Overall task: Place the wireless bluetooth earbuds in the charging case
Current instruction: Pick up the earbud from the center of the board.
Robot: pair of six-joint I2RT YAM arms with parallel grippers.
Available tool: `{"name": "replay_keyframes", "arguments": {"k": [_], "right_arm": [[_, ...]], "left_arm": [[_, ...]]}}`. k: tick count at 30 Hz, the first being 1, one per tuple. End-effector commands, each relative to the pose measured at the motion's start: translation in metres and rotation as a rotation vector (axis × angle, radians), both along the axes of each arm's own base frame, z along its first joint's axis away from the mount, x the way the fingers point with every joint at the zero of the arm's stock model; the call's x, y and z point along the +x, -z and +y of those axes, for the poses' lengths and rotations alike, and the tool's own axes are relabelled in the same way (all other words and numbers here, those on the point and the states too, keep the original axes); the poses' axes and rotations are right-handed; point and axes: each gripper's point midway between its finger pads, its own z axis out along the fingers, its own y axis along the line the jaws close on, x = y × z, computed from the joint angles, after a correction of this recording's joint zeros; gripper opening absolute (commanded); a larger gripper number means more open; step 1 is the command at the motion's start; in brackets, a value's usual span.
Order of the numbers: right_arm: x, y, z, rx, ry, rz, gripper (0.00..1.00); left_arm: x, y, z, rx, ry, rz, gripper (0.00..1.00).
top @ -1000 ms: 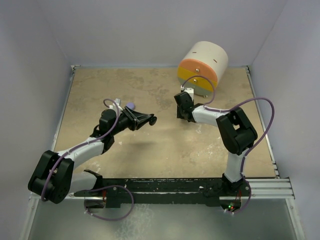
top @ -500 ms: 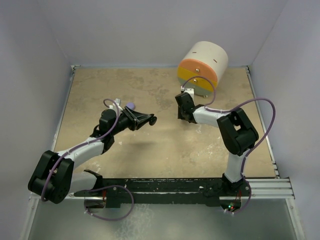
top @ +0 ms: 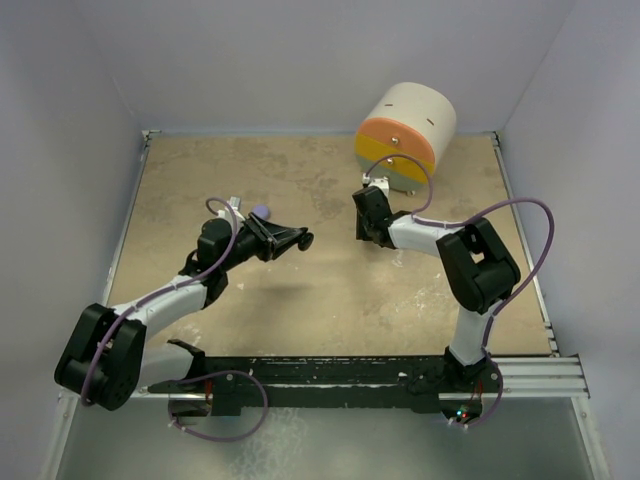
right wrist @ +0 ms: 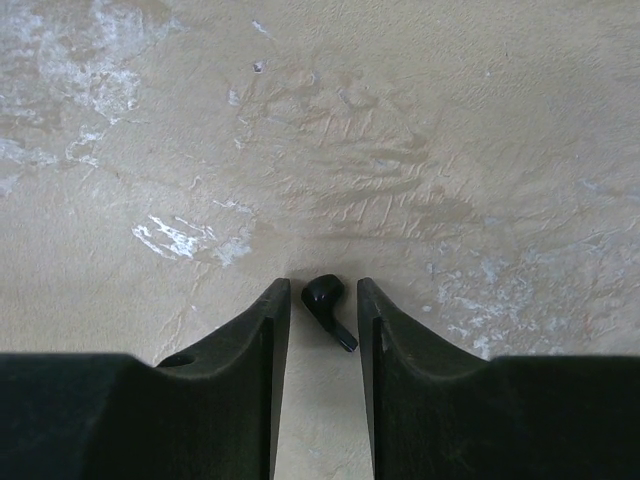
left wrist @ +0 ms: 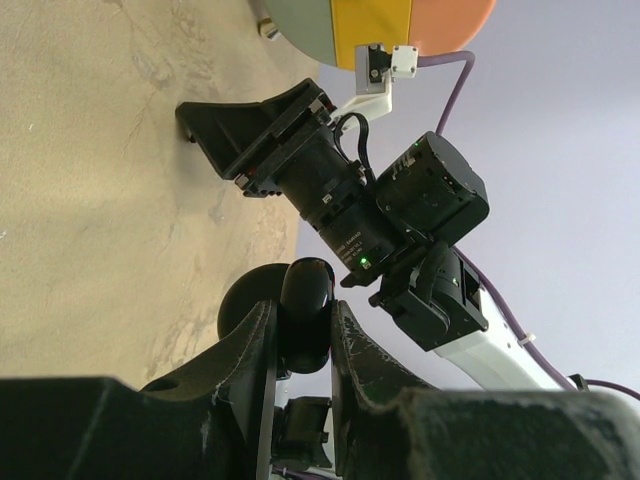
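Note:
My left gripper point(top: 298, 240) is shut on the black charging case point(left wrist: 304, 318) and holds it above the table; in the left wrist view point(left wrist: 300, 312) the case's round lid stands open behind the fingers. My right gripper point(top: 363, 234) points down at the table. In the right wrist view it point(right wrist: 322, 292) is open, and the black earbud point(right wrist: 326, 303) lies on the table between its fingertips, with a small gap on each side. A small pale lilac bit point(top: 262, 211) lies on the table just behind my left wrist.
A large cream cylinder point(top: 408, 132) with an orange, yellow and green face lies on its side at the back right. Grey walls close the table in on the left, back and right. The right arm point(left wrist: 340, 190) shows in the left wrist view.
My right wrist has shifted slightly to the right. The left arm and the case have not moved.

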Motion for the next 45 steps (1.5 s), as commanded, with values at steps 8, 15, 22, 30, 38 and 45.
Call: {"name": "replay_keyframes", "arguments": {"k": [8,15,22,30,38,45], "right_arm": [[-0.039,0.043,-0.008,-0.049,-0.065,0.179,0.35],[-0.04,0.048,-0.009,-0.052,-0.07,0.188,0.33],[-0.04,0.05,-0.011,-0.059,-0.065,0.193,0.3],[-0.04,0.051,-0.017,-0.078,-0.049,0.198,0.26],[-0.039,0.047,-0.02,-0.089,-0.036,0.192,0.17],[-0.021,0.021,-0.014,-0.069,-0.026,0.124,0.05]], "left_arm": [[0.0,-0.016,0.002,-0.009,-0.001,-0.07,0.0],[0.001,-0.014,0.002,-0.007,0.0,-0.066,0.0],[0.002,-0.013,0.003,-0.006,-0.002,-0.064,0.0],[0.002,-0.011,0.003,-0.006,-0.001,-0.061,0.0],[0.001,-0.01,0.004,-0.007,-0.003,-0.06,0.0],[0.001,-0.01,0.004,-0.007,-0.003,-0.059,0.0]]}}
